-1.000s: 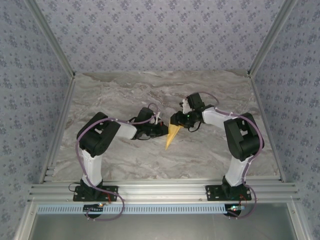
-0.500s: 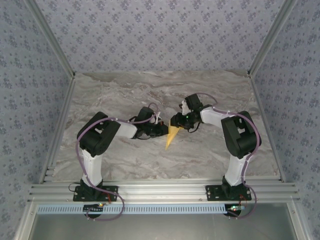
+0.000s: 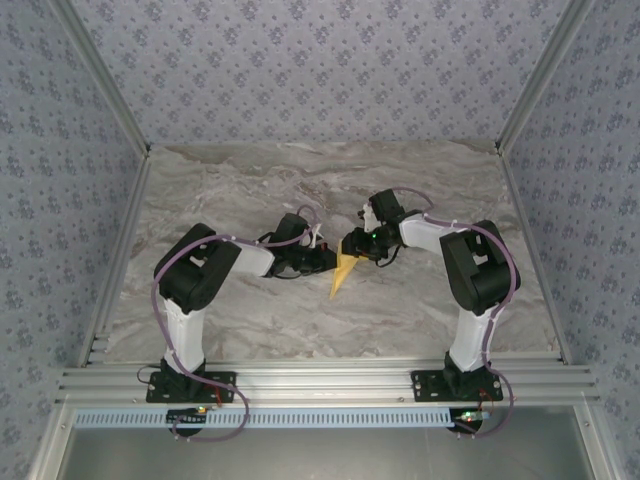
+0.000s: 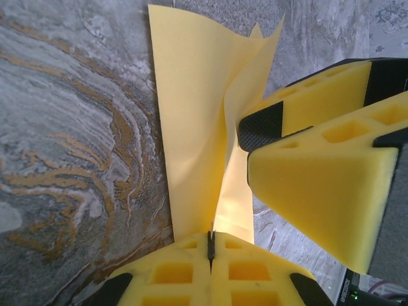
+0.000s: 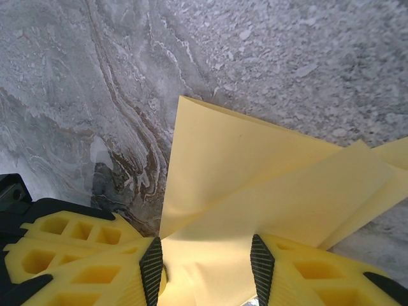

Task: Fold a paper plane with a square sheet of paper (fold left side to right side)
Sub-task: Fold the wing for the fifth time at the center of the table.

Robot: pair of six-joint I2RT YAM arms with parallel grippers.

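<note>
Left wrist view: the thin yellow-orange folded paper sheet (image 4: 191, 127) looks light and floppy, best pinched at its crease; left fingers (image 4: 280, 271) clench it, right fingers (image 5: 83, 255) stand apart around it.

Black-and-white arms (image 3: 190, 290), purple cables (image 3: 155, 300), yellow jaws

Walls (image 3: 320, 70) papered in pale blue-grey with small floral sprigs stood around me, closing the top of the frame and both sides. My surface (image 3: 250, 180) was grey marble-patterned, veined with brown and gold. Silver aluminium rails (image 3: 330, 380) crossed the lower frame, with a white slotted strip (image 3: 330, 417) below them, then a plain grey panel (image 3: 320, 455). The light was soft and even.
</note>
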